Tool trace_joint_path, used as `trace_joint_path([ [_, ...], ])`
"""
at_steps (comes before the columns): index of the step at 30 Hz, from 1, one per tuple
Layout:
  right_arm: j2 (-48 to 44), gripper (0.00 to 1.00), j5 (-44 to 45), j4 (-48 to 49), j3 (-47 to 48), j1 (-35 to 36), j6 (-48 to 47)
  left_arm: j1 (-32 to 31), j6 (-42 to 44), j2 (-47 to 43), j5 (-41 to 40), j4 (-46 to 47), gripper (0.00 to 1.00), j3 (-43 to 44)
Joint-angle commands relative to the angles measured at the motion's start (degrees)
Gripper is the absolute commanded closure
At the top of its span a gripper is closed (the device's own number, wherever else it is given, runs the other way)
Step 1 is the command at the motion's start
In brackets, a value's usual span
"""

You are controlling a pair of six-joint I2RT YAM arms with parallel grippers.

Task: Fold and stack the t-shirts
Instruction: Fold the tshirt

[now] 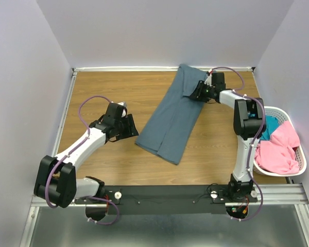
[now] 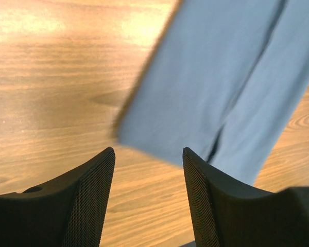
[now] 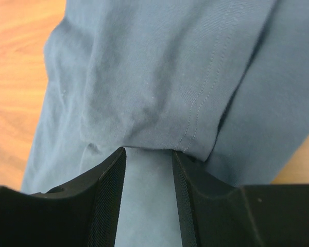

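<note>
The blue-grey shirt (image 1: 172, 118) is lying folded long at centre frame, with the table (image 1: 103, 87) showing wide at left. My left gripper (image 1: 133, 128) is hovering, fingers apart, just off its lower-left edge. My right gripper (image 1: 198, 92), fingers apart, is sitting over the upper-right hem.

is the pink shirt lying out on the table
No, the pink shirt sits bunched in the white basket beside the teal shirt.

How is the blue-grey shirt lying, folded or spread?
Folded lengthwise: the blue-grey shirt is a narrow strip, its sides meeting along a middle line.
</note>
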Motion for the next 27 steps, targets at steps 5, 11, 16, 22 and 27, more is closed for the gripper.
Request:
trace_joint_path([
  [5, -1.31, 0.49, 3.66, -9.9, 6.92, -1.01, -6.94, -1.02, 2.66, -1.52, 1.81, -2.62, 0.35, -1.25],
  [11, -17.39, 0.48, 3.3, -13.42, -7.65, 3.11, -0.79, -3.04, 3.89, 3.13, 0.5, -2.1, 0.33, 1.56],
  [16, -29.86, 0.48, 9.33, -20.8, -19.42, 12.94, -1.05, -4.8, 5.73, 8.5, -1.26, -1.48, 0.33, 4.81],
  [22, -39.46, 0.47, 17.7, -30.21, -29.19, 21.13, 3.68, -7.7, 5.91, 14.47, -2.75, -0.87, 0.33, 8.68],
  [27, -44.56, 0.43, 20.26, -36.36, -33.07, 24.83, 11.07, -9.99, 6.44, 19.13, -5.48, -1.92, 0.34, 11.06],
])
